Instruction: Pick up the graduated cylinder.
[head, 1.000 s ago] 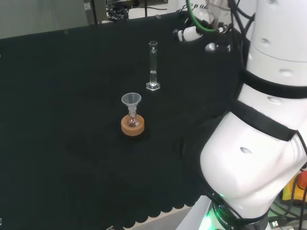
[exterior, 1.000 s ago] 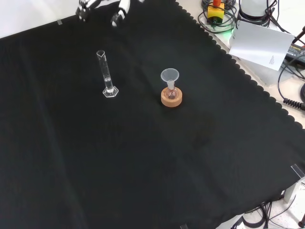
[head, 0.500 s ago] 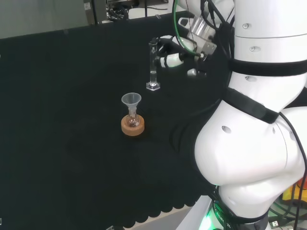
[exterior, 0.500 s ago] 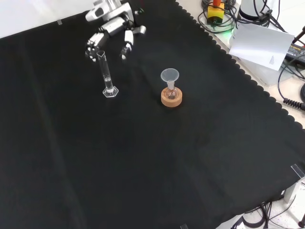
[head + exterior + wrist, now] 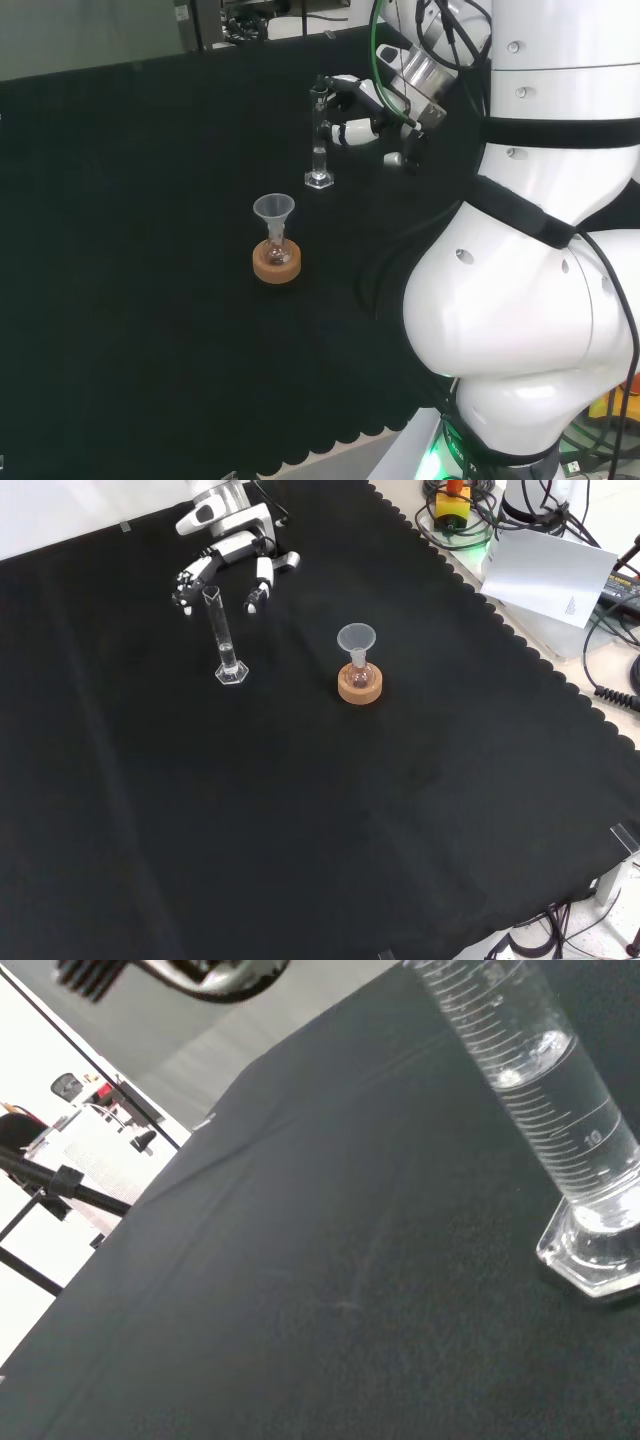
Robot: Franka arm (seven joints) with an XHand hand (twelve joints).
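Printed scale lines seen on the graduated cylinder (image 5: 540,1090), one small number beside them, which reads 10

The arm (image 5: 520,330) has bulky glossy white links with black bands, green and black cables, and a white-and-black hand (image 5: 225,555).

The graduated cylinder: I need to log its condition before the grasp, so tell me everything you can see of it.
The graduated cylinder is a slim tube of clear glass or plastic with printed scale marks, on a clear hexagonal foot. It stands upright on the black cloth, left of the funnel-topped flask in the front view. The wrist view shows clear liquid in its lower part. The hand is beside its top, fingers spread to either side; contact cannot be told.
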